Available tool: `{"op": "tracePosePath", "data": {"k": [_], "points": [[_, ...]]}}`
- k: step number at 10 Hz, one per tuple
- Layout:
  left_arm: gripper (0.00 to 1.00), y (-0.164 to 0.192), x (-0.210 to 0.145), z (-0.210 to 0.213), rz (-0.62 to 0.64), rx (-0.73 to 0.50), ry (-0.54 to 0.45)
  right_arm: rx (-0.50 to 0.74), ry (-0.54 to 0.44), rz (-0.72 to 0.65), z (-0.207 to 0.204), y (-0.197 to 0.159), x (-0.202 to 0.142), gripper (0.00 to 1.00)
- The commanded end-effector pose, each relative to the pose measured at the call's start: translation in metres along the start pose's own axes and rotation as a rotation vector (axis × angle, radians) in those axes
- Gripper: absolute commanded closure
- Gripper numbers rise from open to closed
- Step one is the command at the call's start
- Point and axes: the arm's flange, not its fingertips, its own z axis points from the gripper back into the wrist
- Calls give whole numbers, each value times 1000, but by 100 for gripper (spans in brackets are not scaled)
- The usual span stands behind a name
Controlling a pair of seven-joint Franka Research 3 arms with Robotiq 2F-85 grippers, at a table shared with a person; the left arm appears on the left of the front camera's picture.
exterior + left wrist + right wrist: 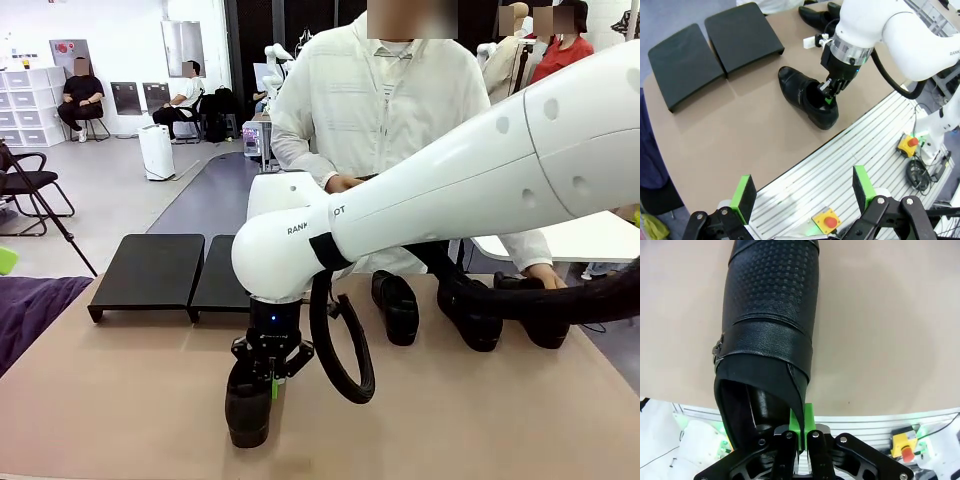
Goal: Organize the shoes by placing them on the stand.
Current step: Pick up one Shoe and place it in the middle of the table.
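Now the right hand (270,368) pinches one black shoe (248,412) by the rim of its opening, at the robot's side of the desk (130,400).

Its green pads (803,421) are pressed together on the collar wall near the heel. The shoe sits directly under the hand, heel toward the robot and toe pointing across the desk. It looks sole-down on the surface, though contact cannot be told for certain. The stand (150,270), two black panels side by side, lies beyond the shoe toward the left, apart from it. Three more shoes (397,305) stand at the far right of the desk, before the person. The left hand (802,192) has its fingers spread wide with nothing between them, over the ribbed metal strip along the desk's near edge, well apart from the gripped shoe.
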Motion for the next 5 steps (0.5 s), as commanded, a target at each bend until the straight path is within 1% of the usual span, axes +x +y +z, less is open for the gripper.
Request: {"op": "tracePosePath", "data": {"k": [1,2,3,4,5], "points": [[0,0,-1,2,-4,-17,0,-23,-8,-16,3,7,4,100],[0,0,-1,2,-4,-17,0,-30,-14,-14,2,5,3,100],[0,0,-1,2,-4,-17,0,-23,0,-12,2,3,3,58],[0,0,-1,2,-4,-17,0,-28,8,-13,3,2,3,0],[0,0,-1,2,-4,-17,0,-32,8,-14,3,2,3,0]]}}
